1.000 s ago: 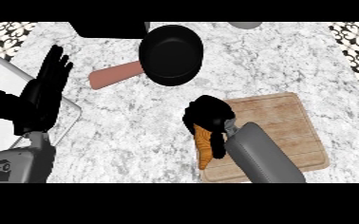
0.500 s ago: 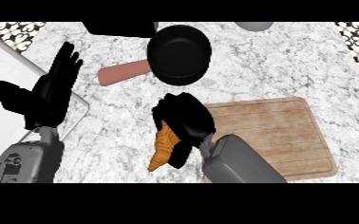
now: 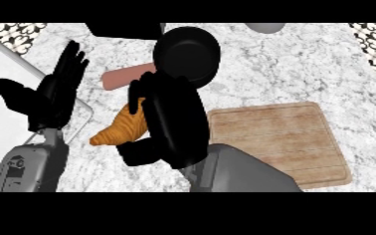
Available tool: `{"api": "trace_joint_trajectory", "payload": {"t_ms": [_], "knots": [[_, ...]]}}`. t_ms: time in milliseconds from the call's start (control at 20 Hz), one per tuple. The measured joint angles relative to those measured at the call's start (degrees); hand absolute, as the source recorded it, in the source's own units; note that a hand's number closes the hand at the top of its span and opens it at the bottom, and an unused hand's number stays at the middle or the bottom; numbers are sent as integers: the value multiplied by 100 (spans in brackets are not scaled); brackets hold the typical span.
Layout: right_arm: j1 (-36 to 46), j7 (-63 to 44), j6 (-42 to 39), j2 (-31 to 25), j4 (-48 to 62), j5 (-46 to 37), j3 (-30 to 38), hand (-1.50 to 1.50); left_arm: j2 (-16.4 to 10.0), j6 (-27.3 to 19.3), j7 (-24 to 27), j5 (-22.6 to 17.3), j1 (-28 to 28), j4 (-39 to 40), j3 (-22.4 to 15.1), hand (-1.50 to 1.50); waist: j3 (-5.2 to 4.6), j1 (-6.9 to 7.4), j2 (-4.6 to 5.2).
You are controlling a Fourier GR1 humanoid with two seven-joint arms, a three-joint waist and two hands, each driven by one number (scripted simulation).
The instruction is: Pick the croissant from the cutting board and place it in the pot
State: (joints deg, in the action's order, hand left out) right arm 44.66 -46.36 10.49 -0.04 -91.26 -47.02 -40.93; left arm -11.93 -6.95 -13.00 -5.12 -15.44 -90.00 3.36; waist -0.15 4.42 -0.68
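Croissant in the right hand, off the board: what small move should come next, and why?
Probably carry it toward the pot until it is over the opening. The right hand is curled round the croissant, which shows against the counter below and left of the pot, not above it.

Croissant [image 3: 117,129] in right robot hand [image 3: 173,122], cutting board [image 3: 286,139] to its right, pot [image 3: 188,55] behind

Quantities on the desk [image 3: 294,69]: one croissant [image 3: 117,129], one pot [image 3: 187,55], one cutting board [image 3: 279,139]. Hands: two, namely left hand [image 3: 55,94] and right hand [image 3: 172,119].
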Motion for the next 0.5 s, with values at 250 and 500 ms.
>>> {"api": "trace_joint_trajectory", "payload": {"t_ms": [250, 500], "knots": [[1221, -1220, 615, -13, 425, -1, -156, 150, -10, -20, 17, 5, -15, 12, 48, 0, -3, -30, 35], [2061, -1356, 1024, -32, 1133, 411, -76, 150, -44, -22, -32, -2, -24, -57, 99, 0, 1, -92, 66]]}}
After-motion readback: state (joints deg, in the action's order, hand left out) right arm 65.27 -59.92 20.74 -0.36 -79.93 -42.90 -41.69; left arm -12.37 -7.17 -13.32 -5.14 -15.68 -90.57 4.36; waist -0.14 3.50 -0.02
